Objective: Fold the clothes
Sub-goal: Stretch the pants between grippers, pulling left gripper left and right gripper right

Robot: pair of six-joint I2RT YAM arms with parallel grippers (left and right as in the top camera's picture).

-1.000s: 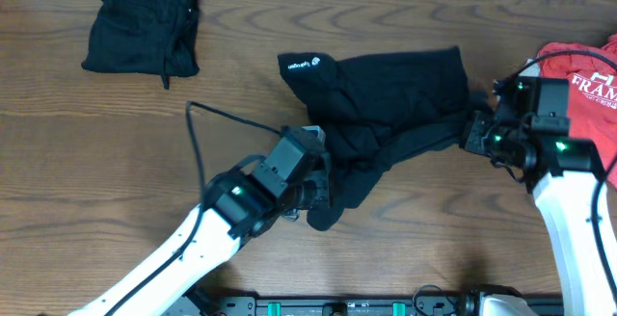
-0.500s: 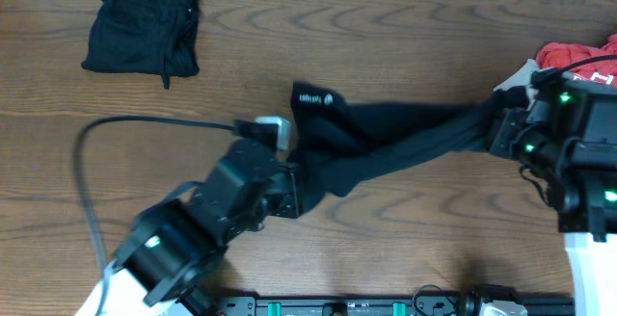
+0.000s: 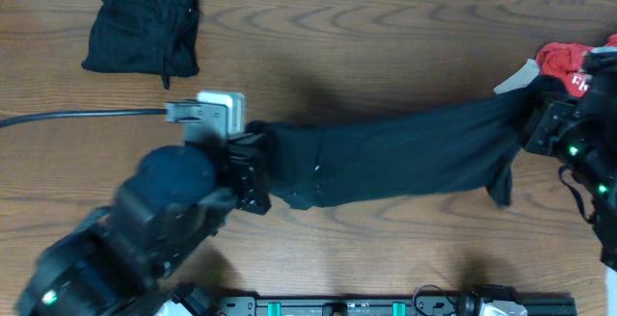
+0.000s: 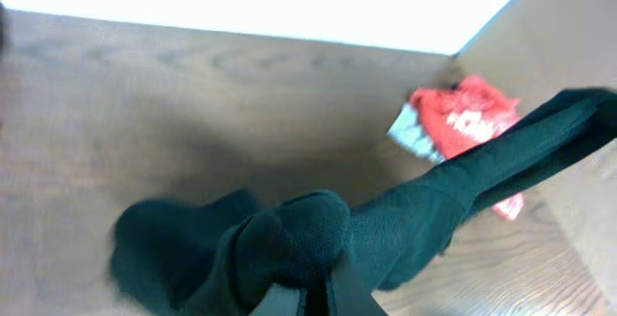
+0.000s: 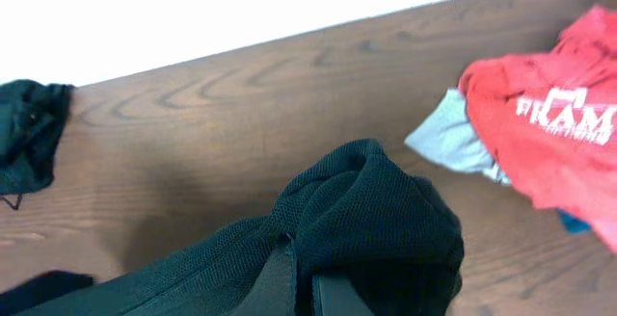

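A black top hangs stretched in a long band across the middle of the table. My left gripper is shut on its left end, and my right gripper is shut on its right end. In the left wrist view the black cloth bunches over the closed jaws of the gripper. The right wrist view shows a mesh wad pinched in that gripper. A red tee with white letters and a light grey piece lie at the far right. Another black top lies folded at the back left.
A black cable runs from the left edge to the left arm's wrist. The left arm's bulk fills the front left of the overhead view. The table's back edge meets a white wall.
The two grippers have drawn apart, left one leftwards and right one rightwards, pulling the crumpled black top out into a taut band. The left arm has risen towards the camera.
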